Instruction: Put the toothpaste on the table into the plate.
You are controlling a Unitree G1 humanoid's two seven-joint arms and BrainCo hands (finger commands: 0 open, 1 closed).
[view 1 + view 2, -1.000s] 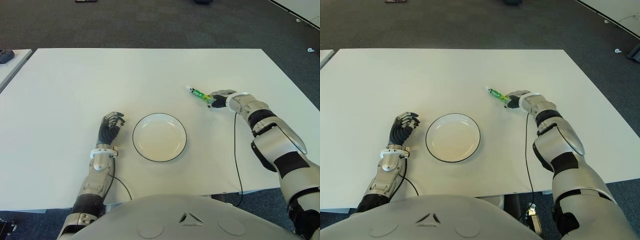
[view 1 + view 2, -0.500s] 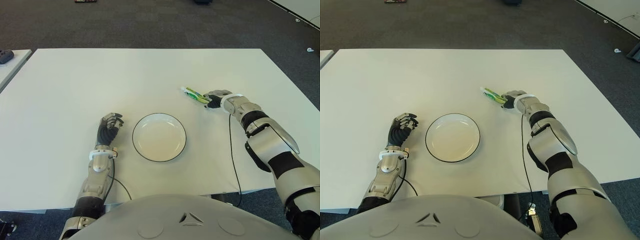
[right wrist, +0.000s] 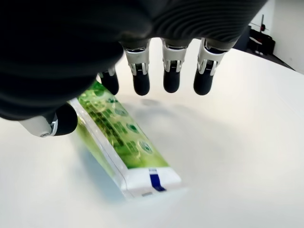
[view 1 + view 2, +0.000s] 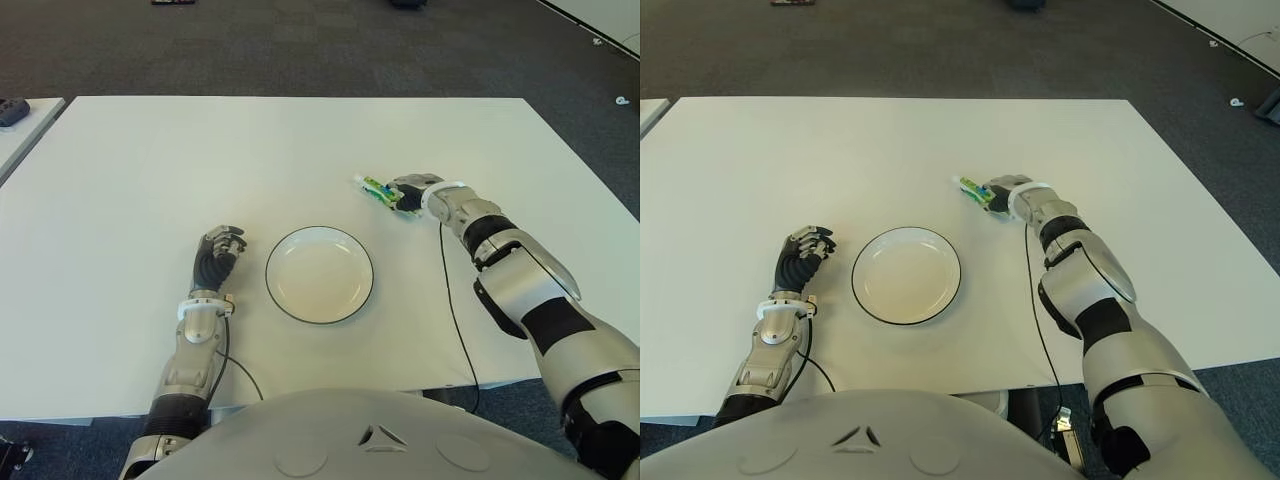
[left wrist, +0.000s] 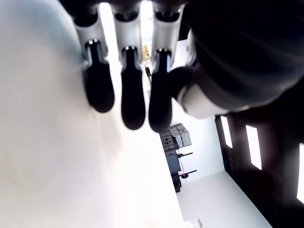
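The green and white toothpaste tube (image 4: pixel 372 185) sticks out leftward from my right hand (image 4: pixel 405 193), beyond and to the right of the plate. In the right wrist view the toothpaste tube (image 3: pixel 121 142) lies on the table with one end between the thumb and fingers of the open hand. The white plate (image 4: pixel 319 273) with a dark rim sits near the table's front and holds nothing. My left hand (image 4: pixel 218 255) shows just left of the plate, fingers (image 5: pixel 133 95) curled with nothing in them.
The white table (image 4: pixel 200 150) spreads wide on all sides of the plate. A second table edge (image 4: pixel 20 130) with a dark object (image 4: pixel 12 108) shows at the far left. Dark carpet lies beyond the table.
My right hand has pushed the toothpaste tube leftward, closer to the plate. The left hand and the plate have stayed where they were.
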